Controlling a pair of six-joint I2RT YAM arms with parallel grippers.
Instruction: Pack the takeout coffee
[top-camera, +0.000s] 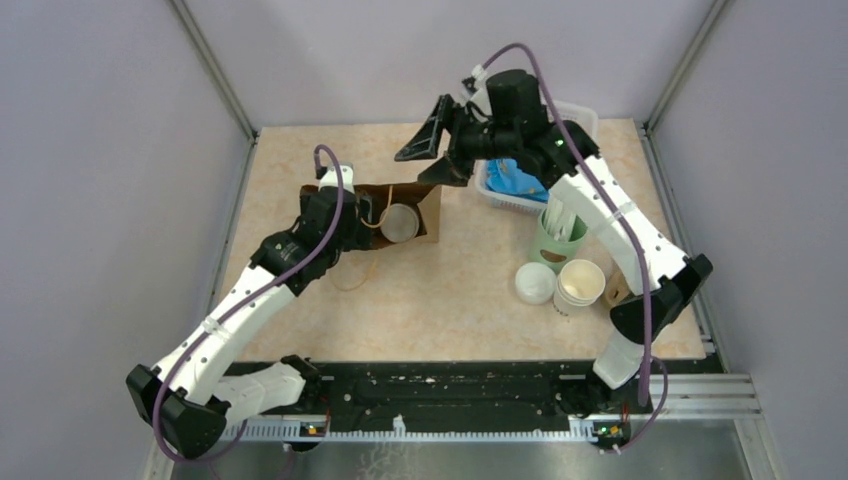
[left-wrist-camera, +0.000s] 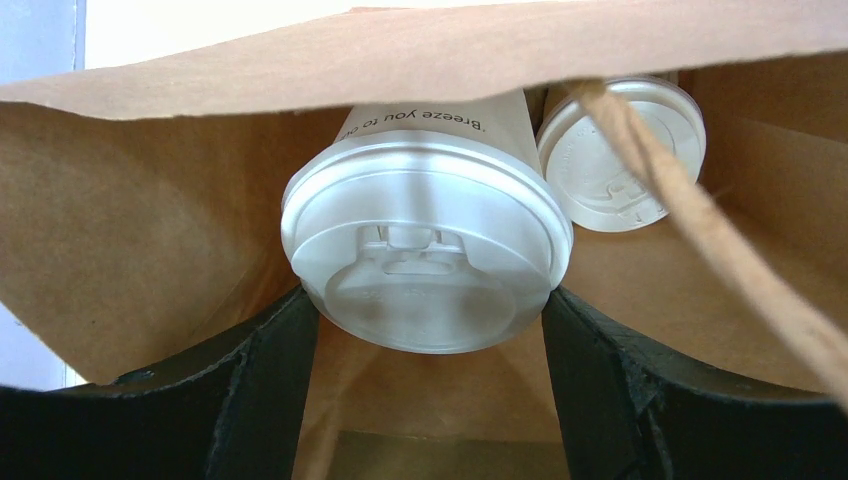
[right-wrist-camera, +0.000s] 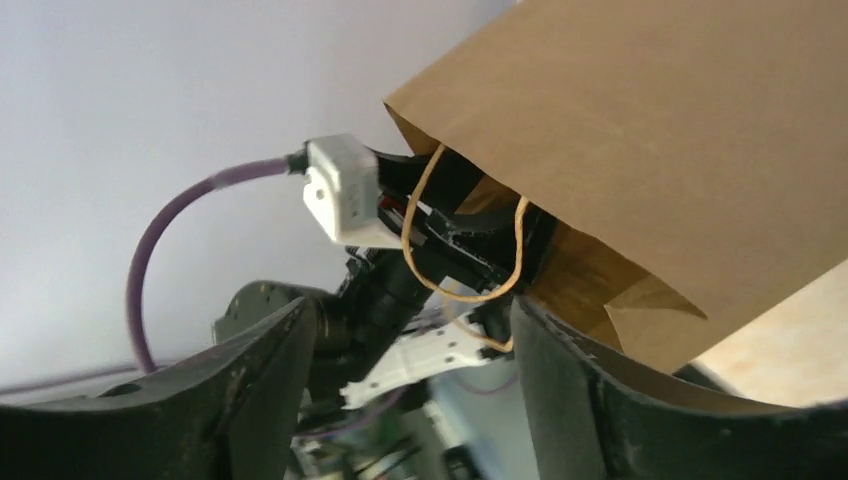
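The takeout coffee (left-wrist-camera: 427, 250), a white lidded cup with black lettering, lies inside the brown paper bag (left-wrist-camera: 130, 230), its lid facing my left wrist camera. My left gripper (left-wrist-camera: 425, 300) reaches into the bag's mouth, and its black fingers (left-wrist-camera: 260, 370) press the lid's rim on both sides. From above, a second lid shows inside the bag (top-camera: 432, 205), with the left gripper (top-camera: 365, 222) at its left. My right gripper (top-camera: 425, 160) hangs open just above the bag's far right corner. In its own view the right gripper (right-wrist-camera: 410, 310) holds nothing, and the bag (right-wrist-camera: 650, 150) is close to its right finger.
A second white lid (left-wrist-camera: 620, 155) sits deeper in the bag, behind the bag's cord handle (left-wrist-camera: 700, 230). At the right stand a white basket (top-camera: 585, 115), a green holder (top-camera: 558, 240), a stack of lidless cups (top-camera: 580, 283) and a loose lid (top-camera: 534, 283).
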